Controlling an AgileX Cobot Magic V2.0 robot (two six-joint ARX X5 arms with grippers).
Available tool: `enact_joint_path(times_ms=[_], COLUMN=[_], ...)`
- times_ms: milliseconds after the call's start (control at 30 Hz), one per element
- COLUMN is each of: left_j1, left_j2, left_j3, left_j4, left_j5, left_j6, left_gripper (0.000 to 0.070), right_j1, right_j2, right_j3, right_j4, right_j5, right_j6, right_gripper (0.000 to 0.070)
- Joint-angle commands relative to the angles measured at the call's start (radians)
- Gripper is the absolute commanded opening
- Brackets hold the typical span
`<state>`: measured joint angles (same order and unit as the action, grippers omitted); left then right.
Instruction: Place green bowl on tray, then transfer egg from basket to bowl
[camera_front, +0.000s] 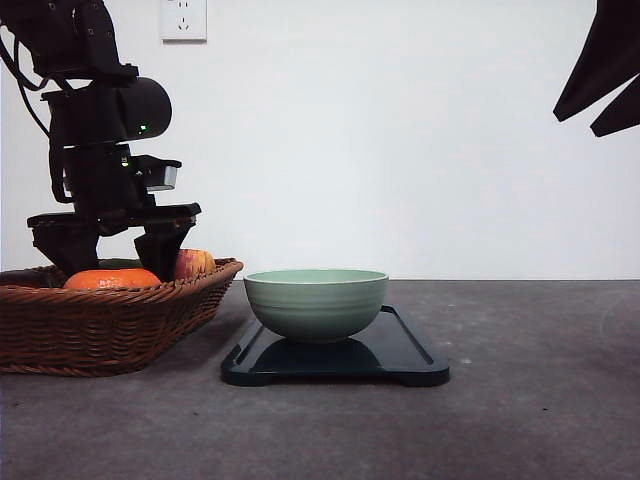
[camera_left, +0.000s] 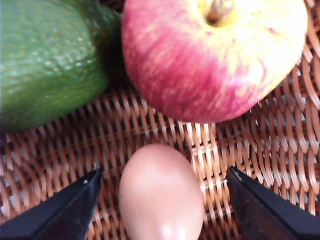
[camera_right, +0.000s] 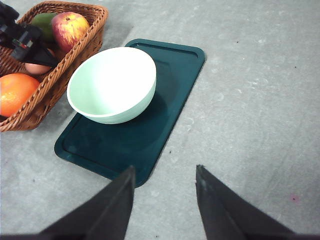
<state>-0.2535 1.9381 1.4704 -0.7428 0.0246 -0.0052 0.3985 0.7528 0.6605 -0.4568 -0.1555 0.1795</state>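
**Left pincer straddles the egg in the basket**

We see the pale sage-green round bowl (camera_front: 316, 302) already standing on the flat black rectangular tray (camera_front: 410, 358), toward the tray's end nearest the shallow brown woven wicker basket (camera_front: 120, 325), so we judge the first step done. The smooth tan egg (camera_left: 161, 195) lies on the basket's weave, just beside a red-and-yellow apple (camera_left: 212, 55) and near a green avocado-like fruit (camera_left: 50, 60); an orange (camera_front: 112, 279) sits in the basket too.

The left pincer (camera_left: 162, 205) is lowered into the basket, spread wide and gripping nothing. The egg sits directly between its two black fingers, its long axis pointing out along them, across their closing line, with a gap on each side.

The right pincer (camera_right: 165, 200) hovers above the grey desk (camera_right: 250, 100) beyond the tray, also spread and empty, well apart from the egg. The left arm is plainly the nearer one.
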Motion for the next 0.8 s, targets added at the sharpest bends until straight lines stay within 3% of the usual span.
enact_joint_path(times_ms=[0, 767], left_j1=[-0.004, -0.004], left_j2=[0.024, 0.079], left_j3=[0.025, 0.026], left_j4=[0.007, -0.016], left_j5=[0.001, -0.002], left_j6=[-0.012, -0.015], left_gripper=[0.0509, 0.0504], right_j1=[0.005, 0.005], right_j2=[0.003, 0.003], right_j3=[0.006, 0.006], right_j4=[0.006, 0.006], right_j5=[0.003, 0.007], right_j6=[-0.008, -0.008], right_gripper=[0.0237, 0.0237])
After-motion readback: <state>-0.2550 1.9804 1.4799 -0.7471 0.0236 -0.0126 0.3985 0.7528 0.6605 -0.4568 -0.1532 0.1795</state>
